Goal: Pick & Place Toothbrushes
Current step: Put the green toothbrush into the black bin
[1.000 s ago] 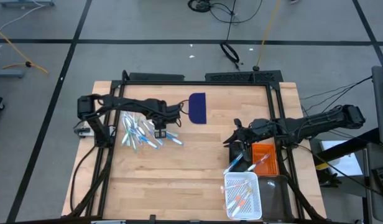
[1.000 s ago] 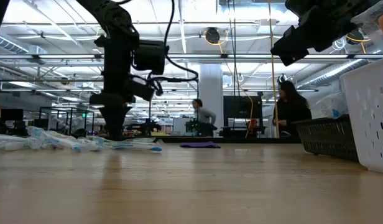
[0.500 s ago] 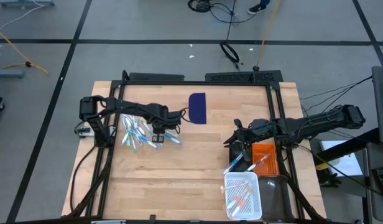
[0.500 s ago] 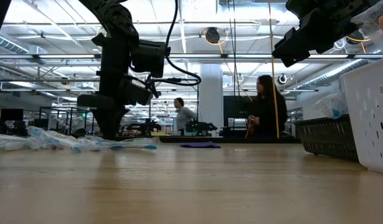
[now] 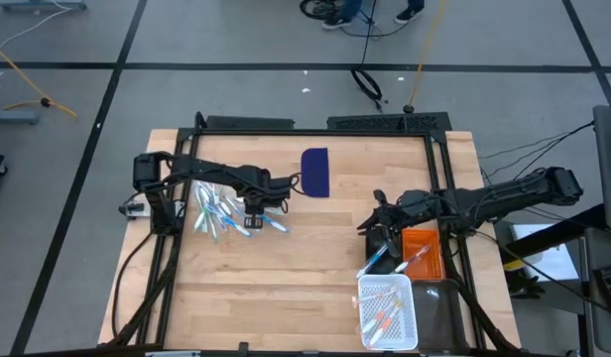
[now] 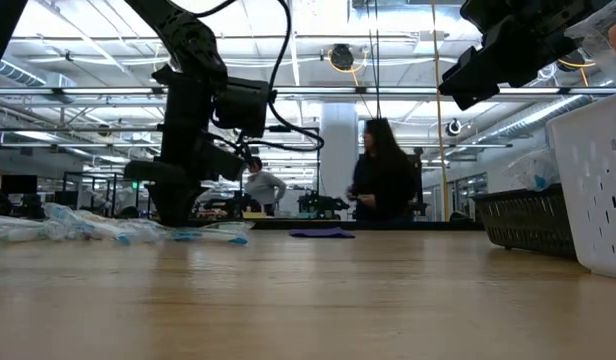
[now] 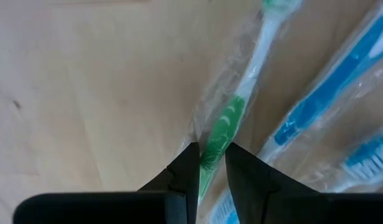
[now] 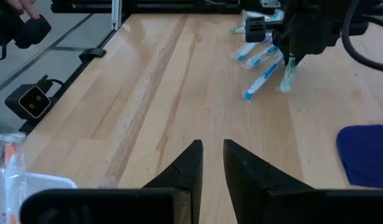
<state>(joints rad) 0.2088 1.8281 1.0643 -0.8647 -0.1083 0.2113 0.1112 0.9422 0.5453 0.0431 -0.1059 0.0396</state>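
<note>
A pile of wrapped toothbrushes (image 5: 216, 211), mostly light blue and white, lies on the wooden table at the left. At the pile's right edge my left gripper (image 5: 254, 210) points down, low over the table, part open around a green toothbrush (image 7: 222, 121) in a clear wrapper. The right wrist view shows that toothbrush (image 8: 287, 78) slanting down below the fingers. My right gripper (image 5: 370, 226) hangs above the table's right side, slightly open and holding nothing (image 8: 213, 162). My left gripper has the green toothbrush's handle (image 7: 211, 155) between its two fingers, not yet pinching it through the clear wrapper. The fingers come from above and point down. The rest of the brush reaches out past the fingertips toward the table; I cannot tell whether its end rests on the wood.
A dark blue flat piece (image 5: 315, 172) lies at the far middle. An orange bin (image 5: 425, 253) and a white basket (image 5: 388, 309) holding several toothbrushes stand at the near right. A black basket (image 6: 528, 220) shows beside the white one. People move about beyond the table.
My left gripper has sunk toward the table and shifted slightly toward the left edge. The toothbrush between its fingers is not yet held.
</note>
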